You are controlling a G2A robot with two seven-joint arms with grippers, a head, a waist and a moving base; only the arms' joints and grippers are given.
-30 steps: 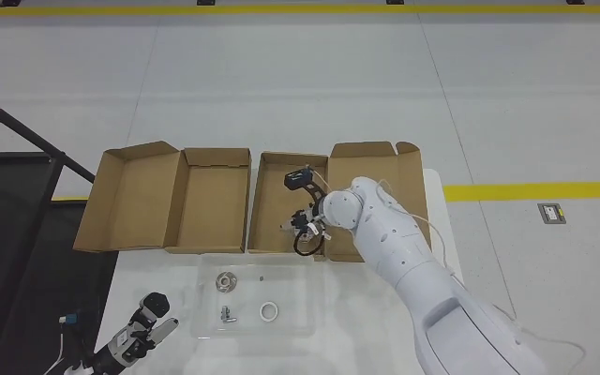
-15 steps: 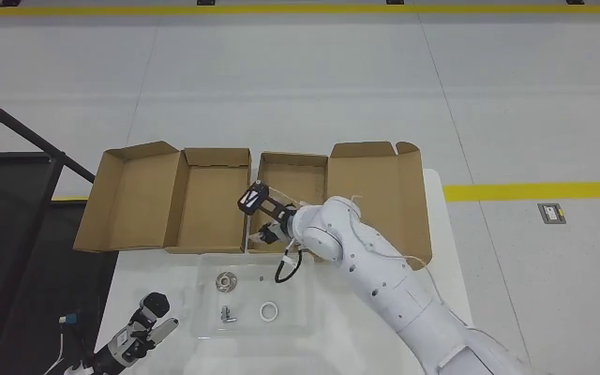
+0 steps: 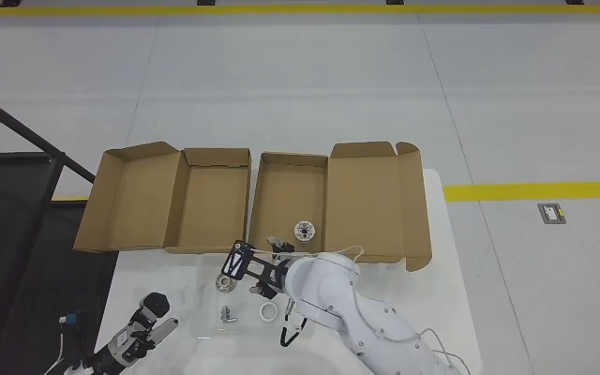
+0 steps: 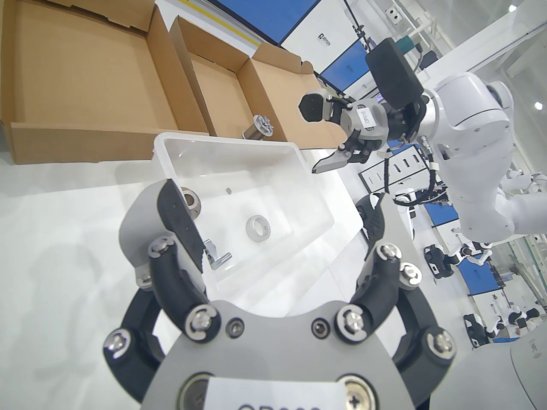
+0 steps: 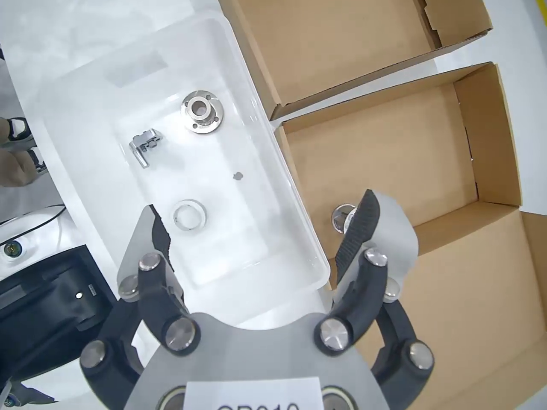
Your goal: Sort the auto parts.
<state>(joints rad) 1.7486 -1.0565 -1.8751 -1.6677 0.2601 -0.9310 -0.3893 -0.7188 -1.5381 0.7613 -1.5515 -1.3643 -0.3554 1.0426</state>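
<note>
Top view, boxes: two open cardboard boxes lie side by side on the white table [image 3: 450,281]. The left box [image 3: 214,199] is at 11 o'clock from the clear tray [image 3: 202,323], and the right box [image 3: 292,202] is at 1 o'clock.
Top view, tray parts: a flanged hub [image 3: 225,279] lies at 10 o'clock from the tray's middle. A small bracket [image 3: 227,315] lies at 8 o'clock and a metal ring [image 3: 269,310] at 5 o'clock. None of the three touch.
Top view, boxed part: a toothed round part [image 3: 304,229] stands in the right box, at 5 o'clock from that box's middle.
Top view, right gripper [image 3: 251,274]: it is above the tray's 12 o'clock side, just beside the hub.
Top view, left gripper [image 3: 161,314]: it is over the table at 8 o'clock from the tray, near it but outside its rim.
Left wrist view, left gripper [image 4: 273,191]: the claw is spread wide and holds nothing. One finger hides part of the flanged hub [image 4: 190,201].
Left wrist view, parts: the metal ring [image 4: 257,228], the small bracket [image 4: 218,258] and a dark speck [image 4: 228,191] lie on the floor of the clear tray [image 4: 230,147]. The toothed round part [image 4: 258,126] stands just past the rim, in the right box [image 4: 222,83].
Left wrist view, right gripper [image 4: 318,136]: it is raised above the tray's far corner, claw wide and empty.
Right wrist view, right gripper [image 5: 263,211]: the claw is wide and empty, over the rim of the clear tray [image 5: 265,130] where it meets the right box [image 5: 384,147].
Right wrist view, parts: the flanged hub [image 5: 201,112], small bracket [image 5: 145,146], metal ring [image 5: 189,214] and dark speck [image 5: 237,176] lie in the tray. The toothed round part [image 5: 342,215] is half hidden behind one finger. The left box [image 5: 333,23] lies beyond.
</note>
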